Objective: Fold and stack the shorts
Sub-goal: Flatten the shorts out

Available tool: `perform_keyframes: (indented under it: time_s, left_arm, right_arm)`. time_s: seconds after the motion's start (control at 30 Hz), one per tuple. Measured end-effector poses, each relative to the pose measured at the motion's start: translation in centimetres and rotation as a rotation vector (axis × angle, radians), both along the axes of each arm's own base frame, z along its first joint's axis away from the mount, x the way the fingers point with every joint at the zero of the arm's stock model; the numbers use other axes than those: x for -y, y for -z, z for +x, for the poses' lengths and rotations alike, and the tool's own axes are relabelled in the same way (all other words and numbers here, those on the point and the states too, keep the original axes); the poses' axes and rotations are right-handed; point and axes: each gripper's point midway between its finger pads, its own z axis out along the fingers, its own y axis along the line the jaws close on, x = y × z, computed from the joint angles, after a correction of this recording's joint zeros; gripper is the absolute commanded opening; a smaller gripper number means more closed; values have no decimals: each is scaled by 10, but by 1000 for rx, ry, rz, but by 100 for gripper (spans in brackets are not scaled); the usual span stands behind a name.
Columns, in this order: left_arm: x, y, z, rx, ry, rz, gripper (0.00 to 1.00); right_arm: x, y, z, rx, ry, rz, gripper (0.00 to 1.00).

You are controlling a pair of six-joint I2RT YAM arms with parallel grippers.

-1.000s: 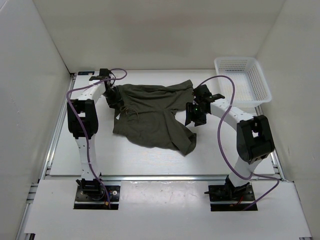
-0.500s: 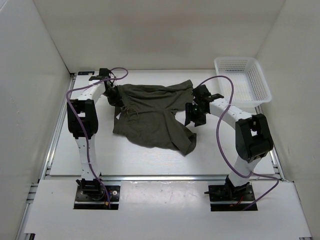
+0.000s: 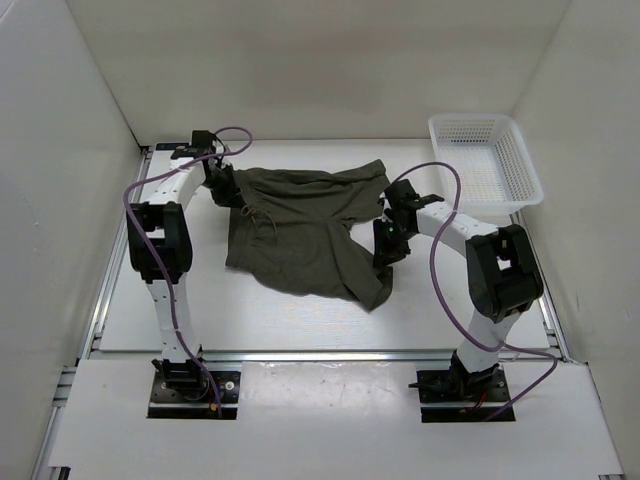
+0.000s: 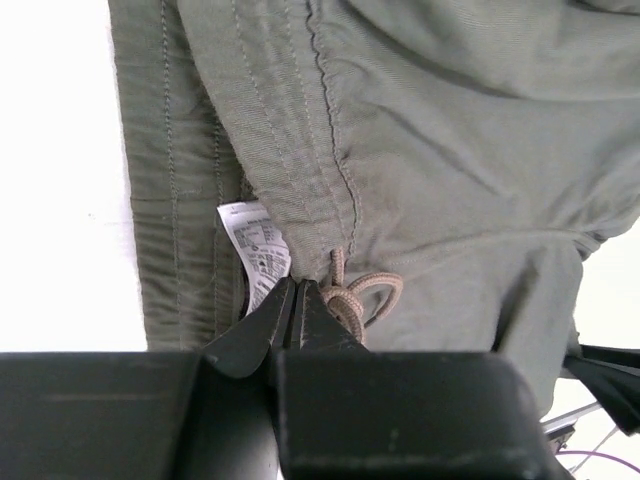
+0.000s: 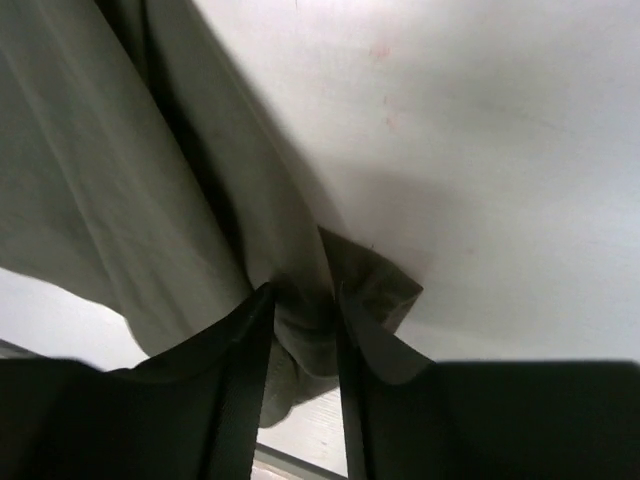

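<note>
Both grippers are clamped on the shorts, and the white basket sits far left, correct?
No: the top external view shows the white basket far right. The left gripper and right gripper are both clamped on the shorts.

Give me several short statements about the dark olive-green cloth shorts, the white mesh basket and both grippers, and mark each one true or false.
1. The dark olive-green cloth shorts lie inside the white plastic mesh basket. False: they lie on the table, apart from it.
2. The right gripper pinches the shorts' cloth. True.
3. A white printed label shows beside the left gripper. True.
4. The shorts are folded into a neat stack. False: they lie spread out, rumpled.
</note>
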Motion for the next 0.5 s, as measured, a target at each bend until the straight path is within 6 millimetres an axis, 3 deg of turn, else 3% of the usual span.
perform_keyframes:
  time_s: [0.03,0.17,0.3,0.4,0.5]
  left_arm:
    - [0,-4,1,10,-1,0,10]
    - [0,-12,2,27,-7,-3,10]
    - [-2,-12,1,23,-12,-4,10]
    - [-7,-11,-4,12,-26,-4,10]
    - [-16,-12,-9,2,-47,-4,10]
  right_arm:
    - [0,3,-4,-11,-6,1,33]
    - [1,7,-13,-38,-26,7,0]
    - [5,1,-9,-14,-1,-14,0]
    - [12,-16,-2,50,25,-26,0]
    - [17,-41,18,129,61,-16,0]
